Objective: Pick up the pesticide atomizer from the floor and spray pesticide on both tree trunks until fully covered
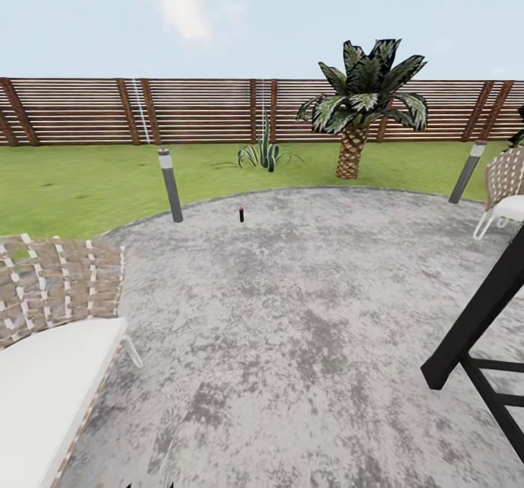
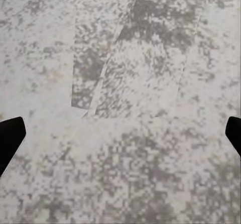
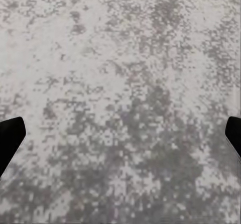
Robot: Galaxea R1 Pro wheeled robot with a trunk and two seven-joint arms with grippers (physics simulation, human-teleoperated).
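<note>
My left fingers [image 2: 11,136] and right fingers [image 3: 11,133] hang spread apart over mottled grey paving [image 1: 306,313]; no writing readable.

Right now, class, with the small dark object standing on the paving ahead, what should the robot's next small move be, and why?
Probably roll forward toward the small dark object, perhaps the atomizer, near the far edge of the paving. It stands far ahead, and both wrist views show wide-apart fingers over bare paving, holding nothing.

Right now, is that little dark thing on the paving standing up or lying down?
Standing up. In the head view the small dark object rises vertically from the grey paving, near the lawn's edge. What it is, I cannot tell.
</note>
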